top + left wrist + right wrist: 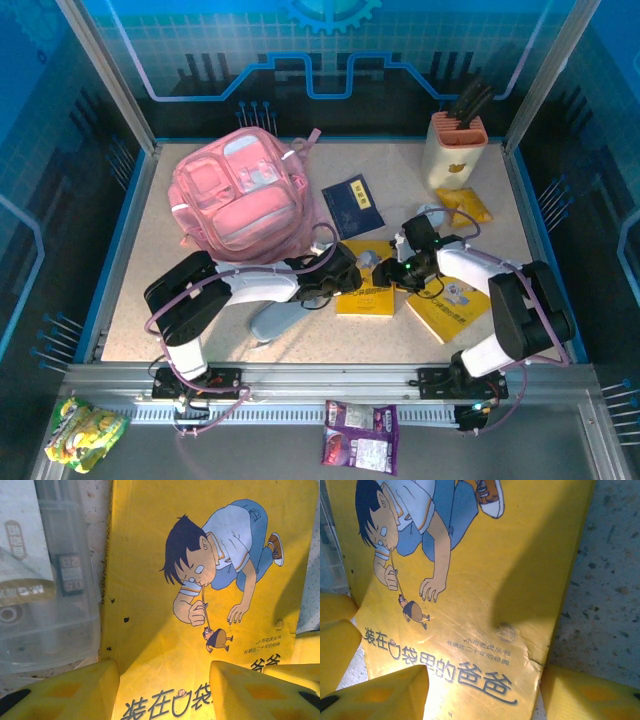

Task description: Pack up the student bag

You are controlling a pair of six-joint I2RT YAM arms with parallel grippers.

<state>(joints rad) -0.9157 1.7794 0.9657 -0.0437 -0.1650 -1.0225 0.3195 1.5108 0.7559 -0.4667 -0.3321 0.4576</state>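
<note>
Hanging over the yellow book [366, 300], the left tool [162, 672] and right tool [485, 675] both stand open, gripping nothing; the bag [240, 195] lies behind on the tabletop [140, 270].

The student bag [240, 195] lies back-left — a booklet [353, 205] just right.

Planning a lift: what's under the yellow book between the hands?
The speckled tabletop shows past the yellow book's edge; whatever lies beneath its middle is covered.
</note>
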